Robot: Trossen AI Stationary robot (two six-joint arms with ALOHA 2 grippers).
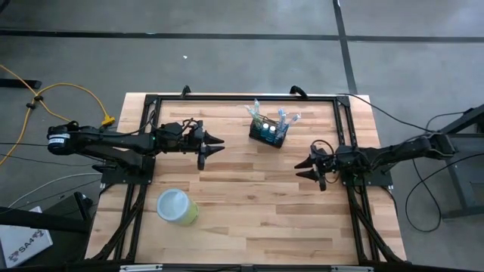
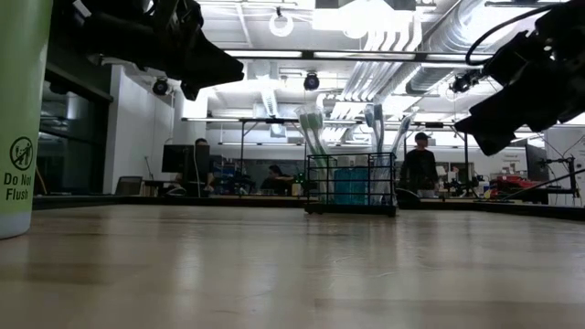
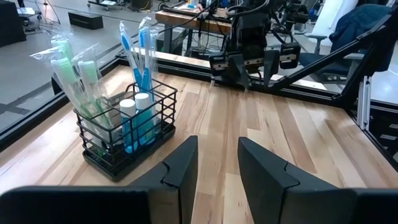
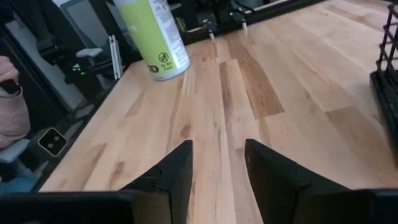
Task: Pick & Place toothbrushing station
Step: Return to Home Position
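The light-green cup [image 2: 18, 119] carries a round prohibition sign above the printed words "Do Not Flush". A white box [image 1: 23, 243] on the floor reads "SA4".

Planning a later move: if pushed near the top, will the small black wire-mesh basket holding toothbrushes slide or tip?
It may tip: the small black wire-mesh basket is short, and the tall toothbrushes rise far above its rim. Pushed low, it likely slides, since the wooden table looks smooth.

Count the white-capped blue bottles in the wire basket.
2. The first bottle stands in the black mesh basket next to the green toothbrushes; the second bottle stands right beside it. More could be hidden.
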